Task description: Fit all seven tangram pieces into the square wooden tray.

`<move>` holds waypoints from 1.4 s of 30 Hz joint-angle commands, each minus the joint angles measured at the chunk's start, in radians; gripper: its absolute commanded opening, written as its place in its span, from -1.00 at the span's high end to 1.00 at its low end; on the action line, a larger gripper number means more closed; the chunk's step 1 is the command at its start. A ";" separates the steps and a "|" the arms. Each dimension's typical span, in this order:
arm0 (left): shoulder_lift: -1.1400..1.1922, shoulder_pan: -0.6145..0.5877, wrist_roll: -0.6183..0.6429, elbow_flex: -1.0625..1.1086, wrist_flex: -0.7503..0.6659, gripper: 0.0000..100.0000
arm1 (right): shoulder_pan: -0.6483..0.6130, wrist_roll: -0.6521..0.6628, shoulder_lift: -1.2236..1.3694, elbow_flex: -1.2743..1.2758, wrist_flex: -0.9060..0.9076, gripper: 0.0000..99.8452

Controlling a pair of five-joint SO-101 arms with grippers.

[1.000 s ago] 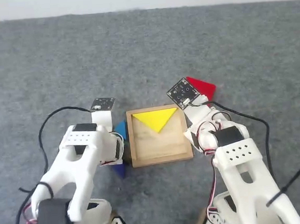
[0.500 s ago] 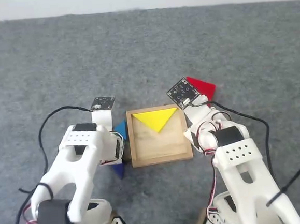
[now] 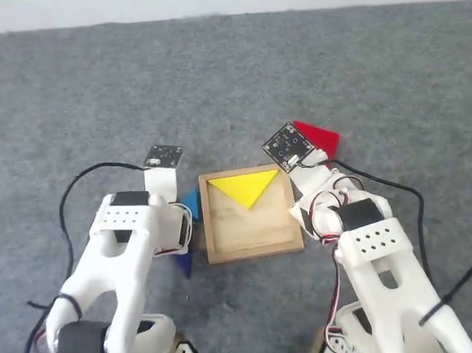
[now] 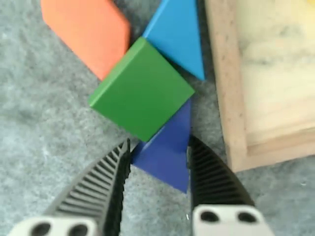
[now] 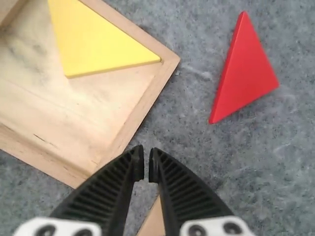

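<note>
On the grey desk (image 3: 391, 66), just beside the left wall of the square wooden tray (image 3: 207, 220) — left end effector (image 4: 157, 157) partly open, jaws straddling the dark blue triangle (image 4: 166, 152) and close against both its edges. Hard to tell whether actually pinching yet. Looks like the pick-up of a second piece, with one yellow triangle (image 3: 243, 186) already lying along the tray's far edge. Calls next for closing on the blue piece, lifting it clear of the green square (image 4: 142, 96) touching it, then turning it to suit a free corner. Right end effector (image 5: 146, 164) almost closed, holding nothing, hovering beside the tray's right rim, near the red triangle (image 5: 243, 73). Mostly hidden beneath the left arm from above: light blue triangle (image 4: 177, 34) and orange parallelogram (image 4: 86, 29). Cut off under the right jaws — a tan sliver (image 5: 153, 223), shape unreadable.
</note>
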 commanded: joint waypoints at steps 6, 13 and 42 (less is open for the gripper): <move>0.006 -0.005 -0.075 0.008 0.008 0.83 | 0.013 -0.009 -0.036 -0.008 -0.019 0.93; 0.009 -0.005 -0.075 0.021 0.015 0.67 | 0.013 -0.008 -0.038 -0.008 -0.019 0.93; 0.284 -0.011 -0.124 -0.113 0.051 0.60 | 0.013 -0.006 -0.042 -0.008 -0.015 0.93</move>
